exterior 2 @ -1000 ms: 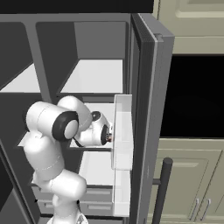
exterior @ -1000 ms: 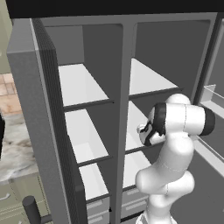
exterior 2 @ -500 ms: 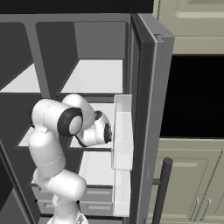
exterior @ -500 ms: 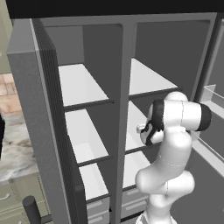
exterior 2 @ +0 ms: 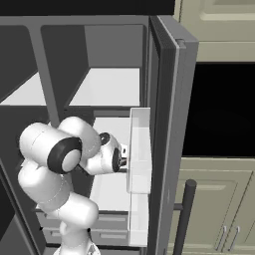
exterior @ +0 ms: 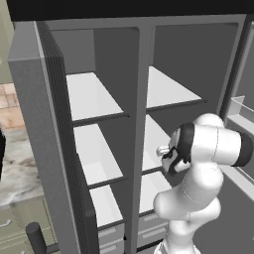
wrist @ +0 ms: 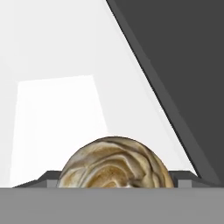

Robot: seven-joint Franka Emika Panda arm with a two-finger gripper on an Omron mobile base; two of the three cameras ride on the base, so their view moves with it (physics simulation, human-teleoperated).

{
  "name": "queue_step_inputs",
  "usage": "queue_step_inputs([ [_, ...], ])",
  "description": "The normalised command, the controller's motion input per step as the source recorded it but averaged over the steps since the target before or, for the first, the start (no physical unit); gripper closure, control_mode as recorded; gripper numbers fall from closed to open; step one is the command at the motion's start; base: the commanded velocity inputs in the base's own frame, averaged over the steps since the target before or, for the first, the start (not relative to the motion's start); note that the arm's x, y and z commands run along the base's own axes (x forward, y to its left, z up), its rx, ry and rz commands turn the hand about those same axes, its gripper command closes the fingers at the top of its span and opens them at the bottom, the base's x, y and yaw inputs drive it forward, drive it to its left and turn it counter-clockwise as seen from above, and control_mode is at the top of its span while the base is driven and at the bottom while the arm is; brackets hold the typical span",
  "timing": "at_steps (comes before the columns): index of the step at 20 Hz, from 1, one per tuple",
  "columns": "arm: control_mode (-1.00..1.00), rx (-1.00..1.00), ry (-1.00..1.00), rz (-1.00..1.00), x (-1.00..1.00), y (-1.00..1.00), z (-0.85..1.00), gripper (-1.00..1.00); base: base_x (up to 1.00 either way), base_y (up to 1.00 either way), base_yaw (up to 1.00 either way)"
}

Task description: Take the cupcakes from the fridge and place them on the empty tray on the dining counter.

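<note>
The grey fridge stands open with white shelves inside. My gripper reaches in over the right-hand middle shelf, close beside the white bin on the open right door. In the hand view a cupcake with swirled tan and brown frosting sits right between my fingertips, which press against its sides; my gripper is shut on it. White shelf and a dark fridge wall lie beyond it. The tray and dining counter are out of view.
The open left fridge door stands on my left, with a marble counter past it. To the right of the fridge are pale cabinets, a black opening and a dark vertical handle. Drawers sit low in the fridge.
The arm's elbow has sunk a little and drawn slightly back toward the base; the hand stays over the same shelf near the door bin.
</note>
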Motion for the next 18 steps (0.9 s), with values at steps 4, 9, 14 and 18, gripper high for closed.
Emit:
queue_step_inputs([
  [4,-1.0,0.0,0.0,0.17,-0.8,0.0,0.5,1.0,0.0,0.0,0.0],
  [9,-1.0,-0.02,-0.01,0.26,-0.77,0.01,0.95,1.0,0.0,0.0,0.0],
  [14,-1.0,-0.14,0.08,0.32,-0.94,0.31,1.0,1.0,0.0,0.0,0.0],
  [18,-1.0,-0.26,0.21,0.34,-1.0,0.79,0.91,1.0,0.0,0.0,0.0],
])
